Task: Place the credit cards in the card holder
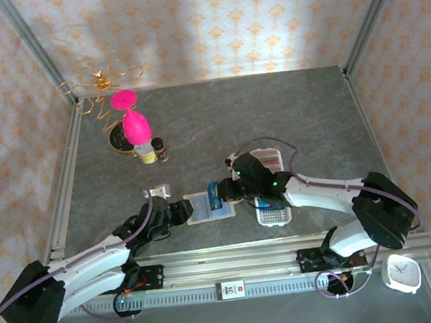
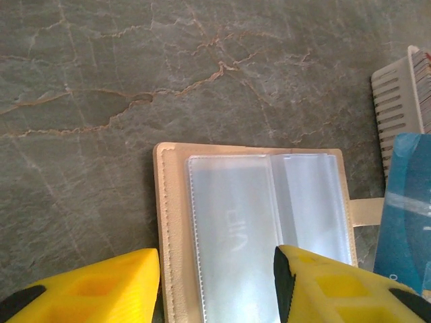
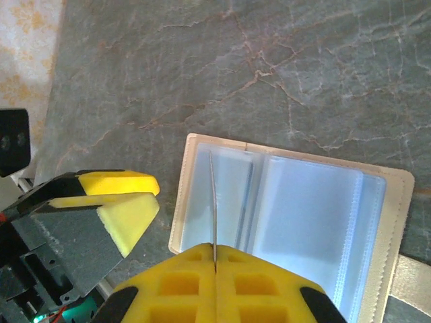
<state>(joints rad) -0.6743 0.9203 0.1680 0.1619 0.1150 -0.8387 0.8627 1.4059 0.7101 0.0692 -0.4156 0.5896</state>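
While the tan card holder (image 1: 207, 206) lies open on the grey tabletop (image 1: 272, 109), close to its near edge, the right hand (image 3: 214, 259) pinches a blue credit card (image 3: 213, 202) edge-on over the clear sleeves. At the holder's left edge, the left hand (image 2: 215, 269) hovers with fingers spread.

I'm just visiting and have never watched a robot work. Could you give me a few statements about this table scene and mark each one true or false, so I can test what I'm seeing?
1. The card holder lies open on the table. True.
2. The right end effector is shut on a blue card. True.
3. The left end effector is clamped tight. False: its yellow fingers stand apart, open.
4. The white tray sits to the left of the card holder in the top view. False: it sits to the right.
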